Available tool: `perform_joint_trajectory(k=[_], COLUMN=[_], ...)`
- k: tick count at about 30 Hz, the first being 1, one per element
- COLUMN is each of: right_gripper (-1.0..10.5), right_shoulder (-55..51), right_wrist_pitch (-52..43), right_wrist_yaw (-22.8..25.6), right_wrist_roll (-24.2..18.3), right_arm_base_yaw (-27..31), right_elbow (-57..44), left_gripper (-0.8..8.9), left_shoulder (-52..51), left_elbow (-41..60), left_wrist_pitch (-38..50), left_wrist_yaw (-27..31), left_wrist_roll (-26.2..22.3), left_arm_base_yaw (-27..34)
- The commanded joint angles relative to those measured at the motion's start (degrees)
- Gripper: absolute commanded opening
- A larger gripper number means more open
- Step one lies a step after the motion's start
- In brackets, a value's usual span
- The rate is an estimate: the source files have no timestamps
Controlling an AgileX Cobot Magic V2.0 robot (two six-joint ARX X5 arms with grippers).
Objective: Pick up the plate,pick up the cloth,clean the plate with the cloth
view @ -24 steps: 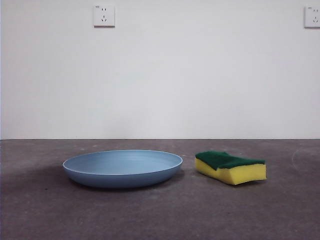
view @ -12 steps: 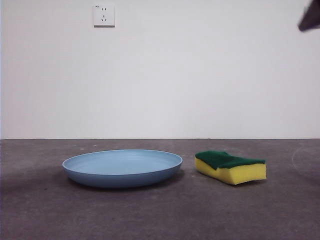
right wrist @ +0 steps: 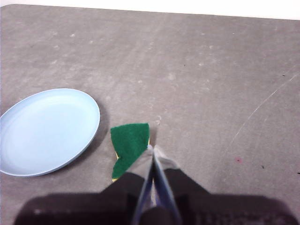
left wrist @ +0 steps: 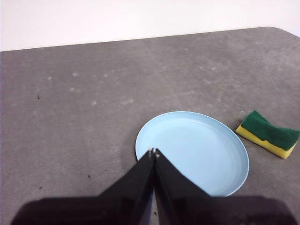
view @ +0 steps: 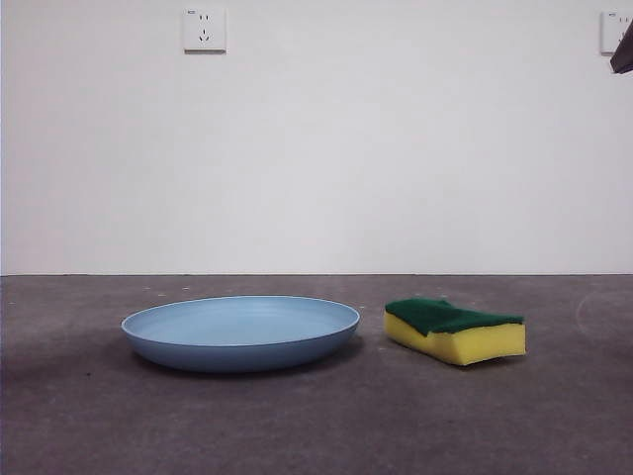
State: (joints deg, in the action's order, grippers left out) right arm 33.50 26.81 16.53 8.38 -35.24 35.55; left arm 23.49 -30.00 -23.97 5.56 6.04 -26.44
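The light-blue plate (view: 240,332) lies flat on the grey table, left of centre in the front view. The cloth, a yellow sponge with a green top (view: 454,330), lies just to its right, apart from it. My left gripper (left wrist: 153,153) is shut and empty, held high, back from the plate (left wrist: 194,150); the sponge (left wrist: 268,137) shows beyond. My right gripper (right wrist: 152,149) is shut and empty, held high, back from the sponge (right wrist: 129,146), with the plate (right wrist: 47,130) to one side. A black arm tip (view: 623,51) shows at the front view's top right corner.
A white wall stands behind the table, with a socket (view: 204,30) upper left and another (view: 613,32) at the top right. The table's surface (view: 316,426) is dark grey and speckled. Its far edge shows in both wrist views.
A black arm tip has come into the top right corner of the front view; it was absent one second ago. The plate and sponge have not moved.
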Motion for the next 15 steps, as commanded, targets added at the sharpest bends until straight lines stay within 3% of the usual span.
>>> perform_joint_trajectory(k=[1,8,12,15], right_gripper=[0.0,0.0,0.0,0.0], right_shoulder=[-0.2,-0.2,-0.2,-0.2], right_wrist_pitch=[-0.4,-0.4,-0.4,-0.4], right_wrist_yaw=[0.2,0.2,0.2,0.1], right_wrist_roll=[0.6,0.6,0.6,0.6], right_arm_base_yaw=[0.0,0.0,0.0,0.0], right_elbow=[-0.1,-0.1,-0.1,-0.1], left_gripper=[-0.03,-0.03,-0.03,-0.03], left_shoulder=[0.0,0.0,-1.6,-3.7], left_elbow=[0.3,0.3,0.5,1.9], left_wrist_pitch=[0.2,-0.5,-0.5,0.2], left_wrist_yaw=[0.1,0.2,4.9,6.1], left_wrist_roll=[0.3,0.1,-6.3,-7.9], left_arm_base_yaw=[-0.2,-0.2,0.7,3.9])
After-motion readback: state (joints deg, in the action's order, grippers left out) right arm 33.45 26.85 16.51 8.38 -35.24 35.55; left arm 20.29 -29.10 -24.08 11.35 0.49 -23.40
